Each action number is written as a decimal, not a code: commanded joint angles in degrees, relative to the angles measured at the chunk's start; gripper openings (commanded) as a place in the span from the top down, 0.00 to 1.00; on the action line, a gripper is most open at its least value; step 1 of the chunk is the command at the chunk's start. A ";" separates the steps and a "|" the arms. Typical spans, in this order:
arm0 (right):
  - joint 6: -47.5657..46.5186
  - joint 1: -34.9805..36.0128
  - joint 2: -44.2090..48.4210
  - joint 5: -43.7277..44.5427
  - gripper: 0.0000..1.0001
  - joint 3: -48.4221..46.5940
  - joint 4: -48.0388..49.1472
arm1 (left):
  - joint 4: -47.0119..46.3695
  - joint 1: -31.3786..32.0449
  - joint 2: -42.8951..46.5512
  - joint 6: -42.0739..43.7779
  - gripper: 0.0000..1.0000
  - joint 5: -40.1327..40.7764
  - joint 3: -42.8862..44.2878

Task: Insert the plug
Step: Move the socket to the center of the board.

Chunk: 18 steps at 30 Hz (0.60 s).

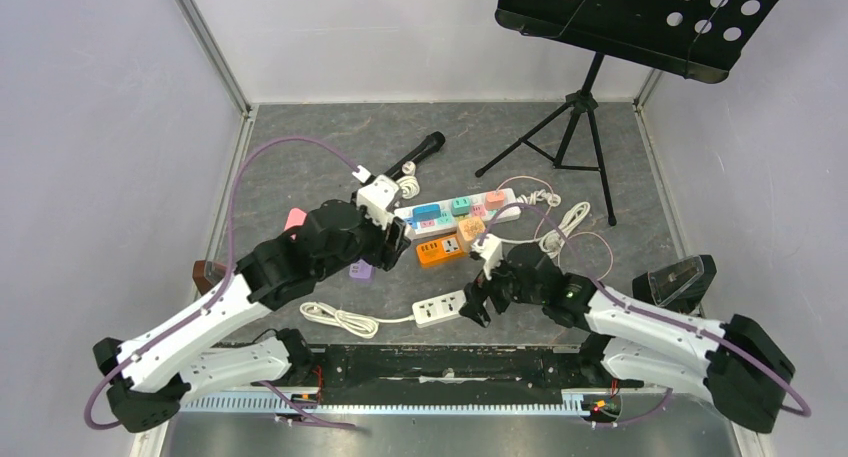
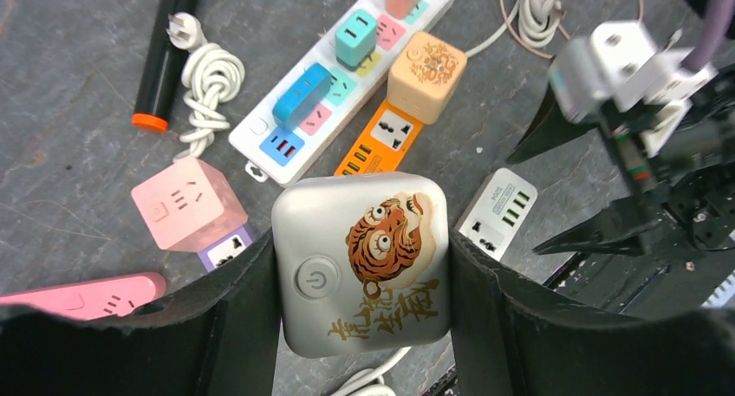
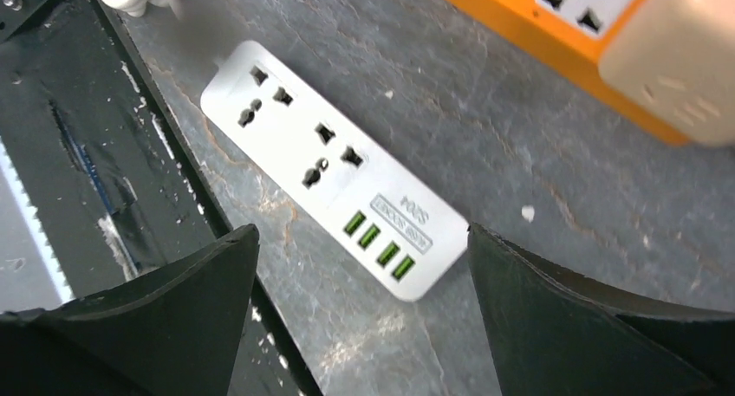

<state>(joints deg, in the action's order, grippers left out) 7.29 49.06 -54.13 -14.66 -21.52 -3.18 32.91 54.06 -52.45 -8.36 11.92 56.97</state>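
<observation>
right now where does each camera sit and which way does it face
top external: above and behind the bases, looking down on the table; left arm and right arm show.
left wrist: looks down past the left gripper, shut on the tiger cube.
right wrist: looks down past the open right gripper.
all three share the white power strip.

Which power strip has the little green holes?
The short white power strip lying under the open right gripper; the long white strip has red ports.

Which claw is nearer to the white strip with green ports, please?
Right. The right claw hovers over the white strip; the left claw, gripping a silver cube, is farther back-left.
</observation>
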 commanded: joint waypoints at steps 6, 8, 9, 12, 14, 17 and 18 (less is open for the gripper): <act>-8.44 7.10 -10.93 12.15 0.09 -6.62 0.81 | 6.29 -0.76 2.58 -3.06 0.98 -5.84 6.26; -9.70 7.35 -11.51 12.56 0.09 -5.90 1.49 | 7.27 -1.04 2.50 -1.62 0.98 -7.60 6.69; -10.81 7.43 -11.89 12.63 0.09 -5.41 2.14 | 7.55 -1.19 2.46 -1.05 0.98 -8.25 6.90; -13.85 7.54 -13.66 14.13 0.09 -4.61 2.74 | 7.94 -1.67 2.55 1.32 0.98 -11.31 7.18; -14.72 7.55 -14.80 16.10 0.09 -4.46 4.99 | 8.26 -2.17 2.27 2.47 0.98 -13.95 7.53; -15.22 7.54 -15.87 19.76 0.11 -4.06 6.60 | 8.34 -2.96 1.57 3.56 0.98 -18.68 7.71; -14.73 7.48 -16.03 21.72 0.12 -4.06 6.56 | 8.32 -3.23 1.28 3.83 0.98 -19.83 7.72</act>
<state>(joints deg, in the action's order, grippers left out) -5.30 56.49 -69.36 -0.43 -26.00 -0.49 42.17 51.83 -50.57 -7.62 -0.19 61.76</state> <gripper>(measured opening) 0.892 0.652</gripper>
